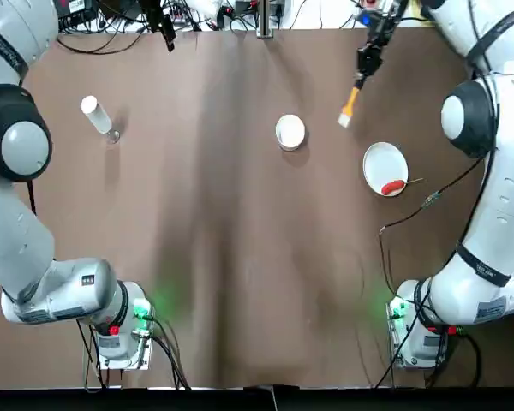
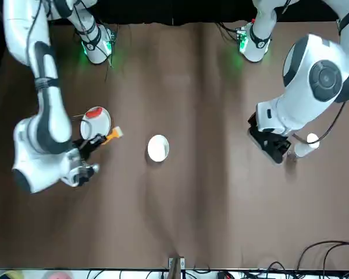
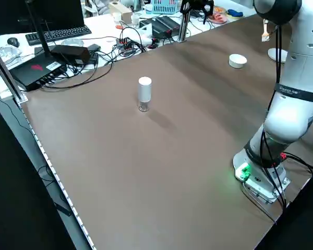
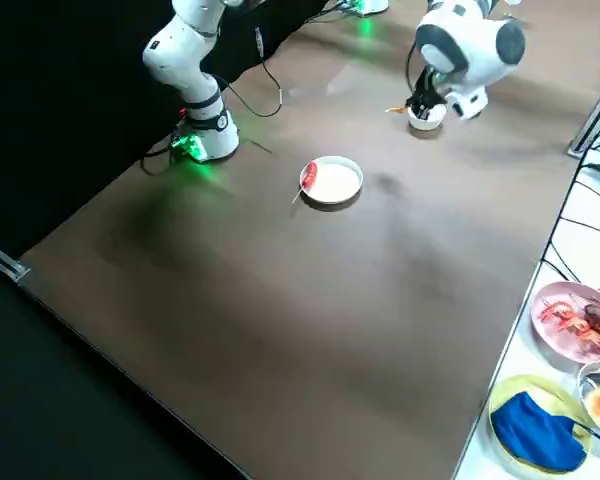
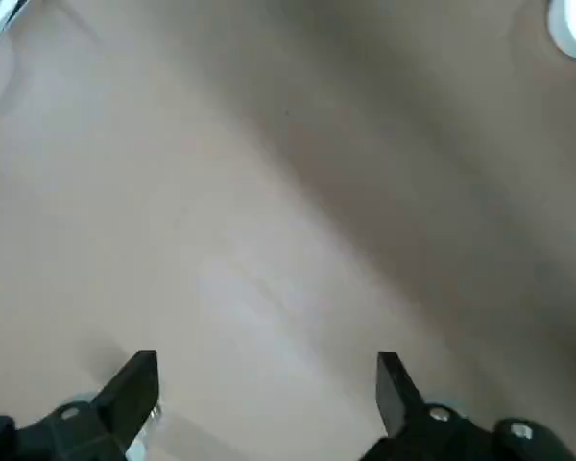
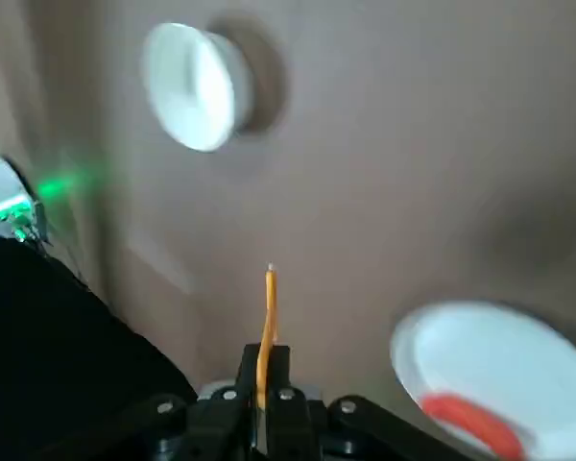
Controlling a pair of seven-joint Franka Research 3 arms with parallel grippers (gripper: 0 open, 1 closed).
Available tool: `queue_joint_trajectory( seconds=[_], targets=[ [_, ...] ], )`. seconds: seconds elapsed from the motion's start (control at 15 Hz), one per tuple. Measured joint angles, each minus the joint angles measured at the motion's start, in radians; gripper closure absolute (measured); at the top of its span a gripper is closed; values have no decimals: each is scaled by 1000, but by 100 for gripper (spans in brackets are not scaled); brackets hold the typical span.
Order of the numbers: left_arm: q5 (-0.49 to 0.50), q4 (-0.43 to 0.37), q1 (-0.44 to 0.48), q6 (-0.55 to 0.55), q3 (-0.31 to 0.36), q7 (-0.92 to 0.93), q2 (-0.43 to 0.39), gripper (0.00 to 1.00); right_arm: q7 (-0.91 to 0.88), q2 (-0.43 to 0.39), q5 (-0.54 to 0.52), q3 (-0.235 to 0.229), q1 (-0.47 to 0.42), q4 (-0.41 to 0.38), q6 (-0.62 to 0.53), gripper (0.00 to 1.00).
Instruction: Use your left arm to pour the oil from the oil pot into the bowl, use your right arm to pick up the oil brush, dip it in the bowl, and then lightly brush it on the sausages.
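Right gripper (image 1: 360, 82) is pinching the oil brush (image 1: 349, 107) by its handle, and it is above the far right part of the table (image 1: 214, 257), with the pale brush end pointing to the near side and a little left. Left gripper (image 5: 269, 370) has its two fingers spread with nothing between them, and it hangs farther out than the oil pot (image 3: 144, 94), which stands upright at far left. The bowl (image 1: 290, 132) is between the pot and the plate (image 1: 379, 163); on this plate lies the sausage (image 1: 393, 186), its skewer (image 1: 415, 181) reaching over the right rim.
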Motion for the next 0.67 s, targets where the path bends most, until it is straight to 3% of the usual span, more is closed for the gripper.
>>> queue_joint_trajectory(
  seconds=[0.27,0.47,0.67],
  targets=[
    [15,0,35,-53,7,-134,-41,0,-36,3,-188,-11,-121,-17,-74,95],
    [26,0,47,-104,10,-370,-57,0,-47,10,-284,-4,-116,-88,-85,95],
    [29,-1,63,-131,12,-434,-79,0,-41,19,-290,-1,-96,-164,-77,95]
  ],
)
